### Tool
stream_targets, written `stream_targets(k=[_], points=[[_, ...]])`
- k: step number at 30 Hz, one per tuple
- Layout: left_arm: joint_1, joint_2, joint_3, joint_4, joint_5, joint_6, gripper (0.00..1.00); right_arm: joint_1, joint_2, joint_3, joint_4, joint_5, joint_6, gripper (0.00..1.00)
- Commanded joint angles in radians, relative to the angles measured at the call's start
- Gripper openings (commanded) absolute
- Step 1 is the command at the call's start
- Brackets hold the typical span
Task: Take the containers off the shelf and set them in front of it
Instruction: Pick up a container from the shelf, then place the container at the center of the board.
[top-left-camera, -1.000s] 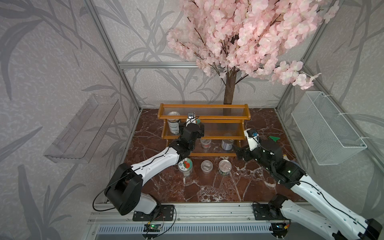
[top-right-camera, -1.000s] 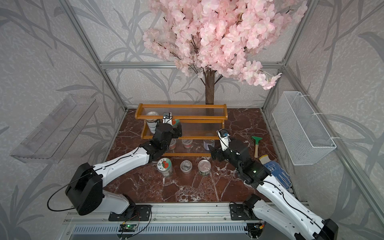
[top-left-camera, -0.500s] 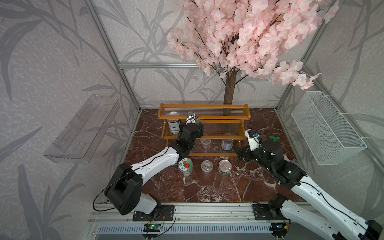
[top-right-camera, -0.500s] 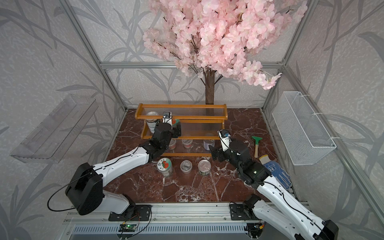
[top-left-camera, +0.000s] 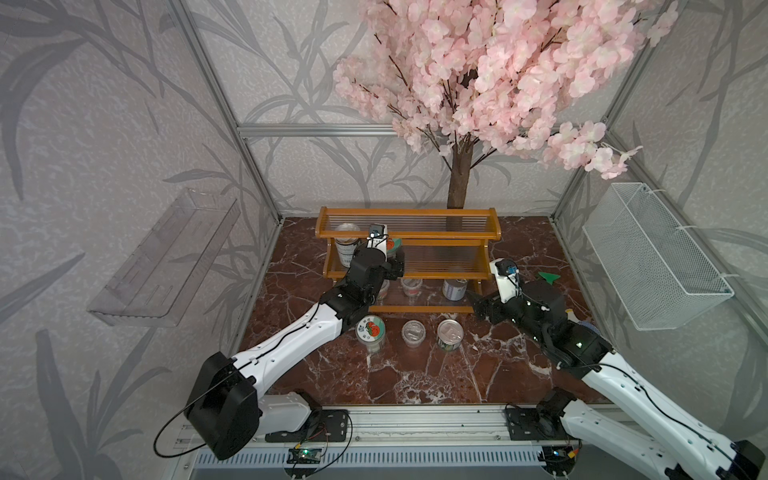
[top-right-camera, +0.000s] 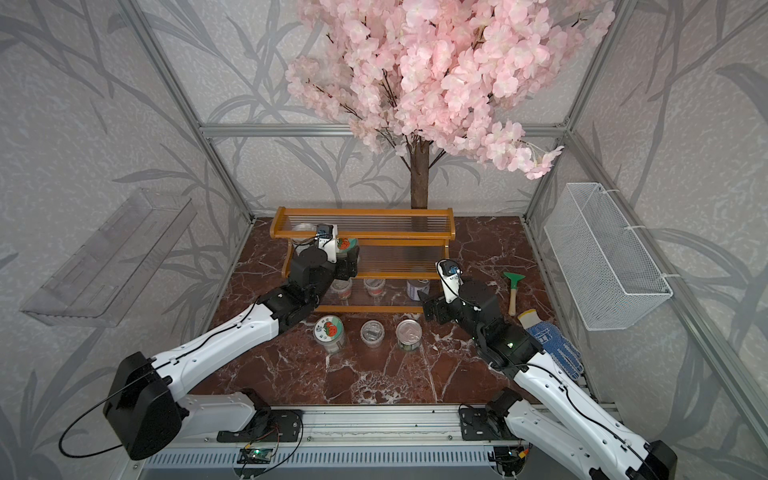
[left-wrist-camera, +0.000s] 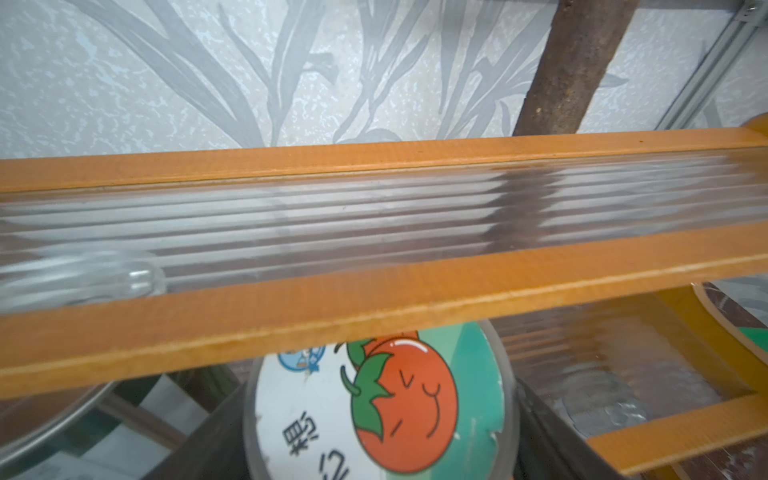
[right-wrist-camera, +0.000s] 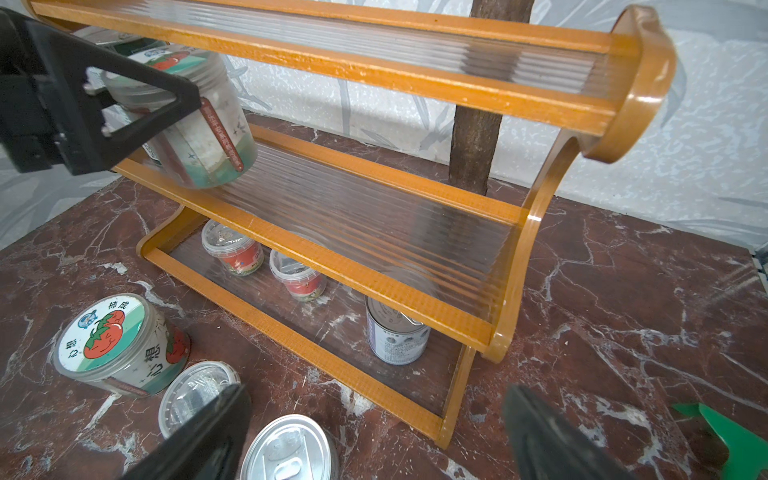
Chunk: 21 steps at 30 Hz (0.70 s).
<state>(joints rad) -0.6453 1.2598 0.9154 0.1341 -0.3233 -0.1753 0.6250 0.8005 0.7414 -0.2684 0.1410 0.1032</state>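
Note:
The orange-brown shelf (top-left-camera: 407, 239) (top-right-camera: 361, 232) (right-wrist-camera: 374, 75) stands at the back. My left gripper (top-left-camera: 394, 257) (top-right-camera: 347, 255) (left-wrist-camera: 376, 436) is shut on a tomato-lid jar (top-left-camera: 392, 245) (left-wrist-camera: 378, 407) (right-wrist-camera: 199, 129), held tilted over the middle tier. A tin (top-left-camera: 347, 249) stands beside it. On the bottom tier are two cups (right-wrist-camera: 235, 253) (right-wrist-camera: 297, 276) and a tin (top-left-camera: 455, 289) (right-wrist-camera: 397, 332). In front, on the floor, stand a jar (top-left-camera: 370, 330) (right-wrist-camera: 120, 345), a cup (top-left-camera: 413, 332) and a tin (top-left-camera: 449, 333). My right gripper (top-left-camera: 478, 305) (right-wrist-camera: 376, 390) is open and holds nothing, near the shelf's right front corner.
A tree trunk (top-left-camera: 457, 183) rises behind the shelf. A white wire basket (top-left-camera: 648, 257) hangs on the right wall and a clear tray (top-left-camera: 166, 257) on the left wall. A green scraper (top-right-camera: 513, 291) and a glove (top-right-camera: 552, 340) lie right of the right arm.
My left gripper's jaws have drawn in slightly on the jar at the middle tier. My left arm has shifted, lifting the jar a little; my right arm has barely shifted.

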Motion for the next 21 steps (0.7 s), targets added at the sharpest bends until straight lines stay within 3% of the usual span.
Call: stream_targets(k=[1,6,10,16,21], points=[[-0.018,-0.073,-0.038,-0.024,0.067,0.013,0.7,-0.008,-0.02,0.007,-0.027,-0.031,-0.002,0.99],[-0.078,-0.168,-0.068,-0.078,0.113,0.039,0.7,-0.033,-0.02,0.045,-0.098,-0.13,-0.006,0.99],[-0.205,-0.201,-0.089,-0.08,0.103,0.053,0.7,-0.06,-0.024,0.074,-0.164,-0.199,-0.008,0.99],[-0.415,-0.167,-0.146,-0.01,0.088,0.043,0.7,-0.121,-0.039,0.145,-0.308,-0.296,0.014,0.99],[-0.513,-0.084,-0.168,0.108,0.143,0.027,0.7,-0.145,-0.062,0.192,-0.415,-0.305,0.046,0.99]])
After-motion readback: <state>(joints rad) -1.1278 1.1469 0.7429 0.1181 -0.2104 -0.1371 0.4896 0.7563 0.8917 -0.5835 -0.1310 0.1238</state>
